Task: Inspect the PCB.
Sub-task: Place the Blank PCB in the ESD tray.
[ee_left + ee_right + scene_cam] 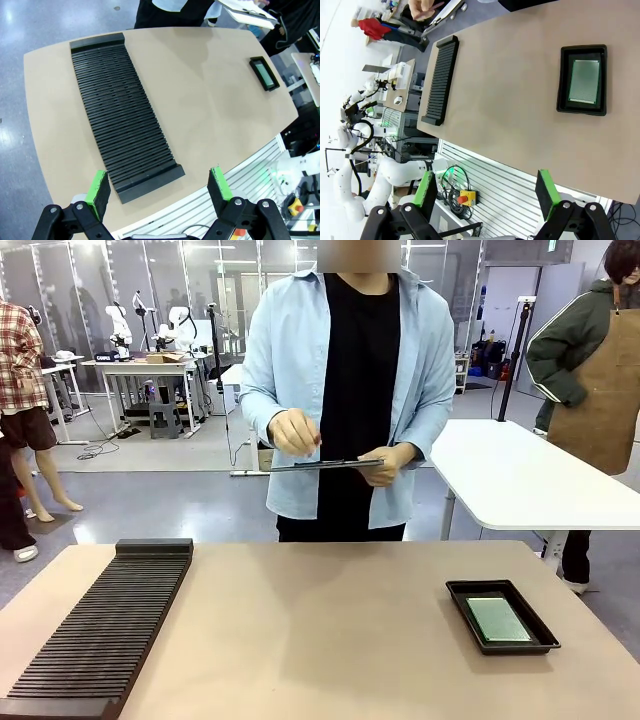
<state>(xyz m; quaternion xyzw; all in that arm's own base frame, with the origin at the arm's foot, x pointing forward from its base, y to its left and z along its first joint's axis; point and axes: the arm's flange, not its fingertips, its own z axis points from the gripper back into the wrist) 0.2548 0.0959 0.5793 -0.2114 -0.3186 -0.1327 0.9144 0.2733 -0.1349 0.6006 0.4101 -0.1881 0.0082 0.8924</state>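
The PCB (498, 619), a pale green board, lies flat in a shallow black tray (462, 592) at the right of the tan table; it also shows as the PCB (584, 81) and the PCB (265, 73) in the wrist views. My left gripper (158, 187) hangs open high above the table's near edge, over the near end of the slotted rack. My right gripper (486, 189) is open too, high above the near edge and well short of the tray (562, 80). Nothing is between either pair of fingers.
A long black slotted rack (105, 625) lies along the table's left side. Beyond the far edge a person stands holding a clipboard (325, 465) in one hand. A white table (530, 480) stands behind on the right.
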